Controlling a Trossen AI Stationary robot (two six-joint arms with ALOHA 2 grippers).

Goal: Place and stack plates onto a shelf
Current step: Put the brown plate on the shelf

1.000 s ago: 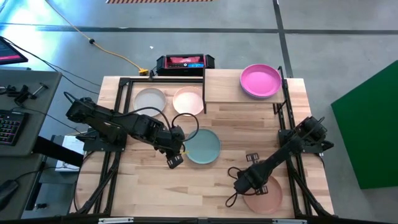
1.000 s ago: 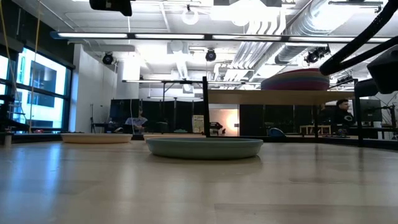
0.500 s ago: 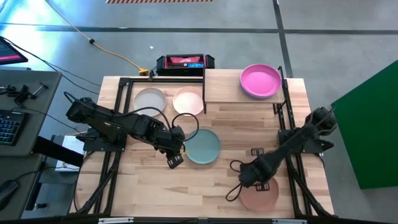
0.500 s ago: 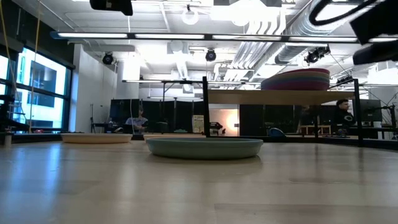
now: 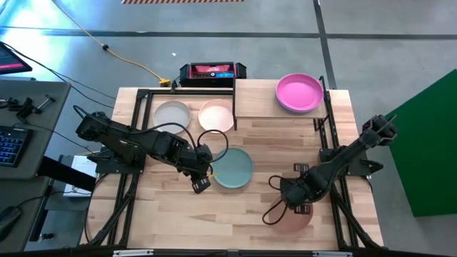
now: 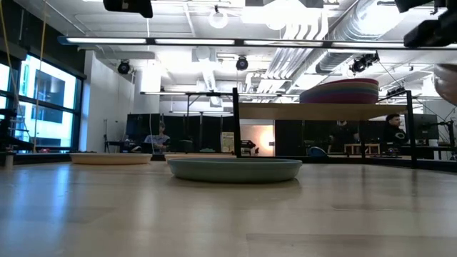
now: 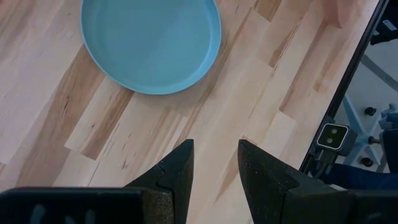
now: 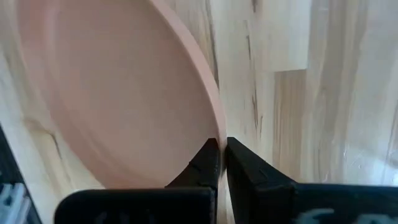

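My right gripper [image 5: 291, 203] is shut on the tan-brown plate [image 5: 294, 220] near the table's near right corner; the right wrist view shows the plate [image 8: 118, 93] filling about the left half of the picture. My left gripper [image 5: 201, 183] hovers open just left of the teal plate [image 5: 233, 168], which lies flat on the table [image 7: 152, 40]. The shelf [image 5: 257, 107] stands at the far edge. A stack of plates with the magenta one [image 5: 298, 93] on top sits on it, also seen in the low view [image 6: 340, 91]. My right gripper pinches the tan-brown plate's rim [image 8: 215, 121] between its two fingers [image 8: 208, 158], one on the inner face and one on the outer. The plate is tilted, with the held edge raised and the rest slanting away below the fingers.
A grey-white plate [image 5: 173, 114] and a pale pink plate [image 5: 216, 116] lie on the table beside the shelf's left end. Black frame rails [image 5: 325, 135] run along both sides of the table. Bare wood [image 5: 235, 214] lies between the arms at the near edge.
My right gripper has risen and moved a little toward the far edge with the tan-brown plate in its hold. The plate has tipped up and shifted with it. The arm still shows at the upper right edge of the low view. The left arm has kept still.
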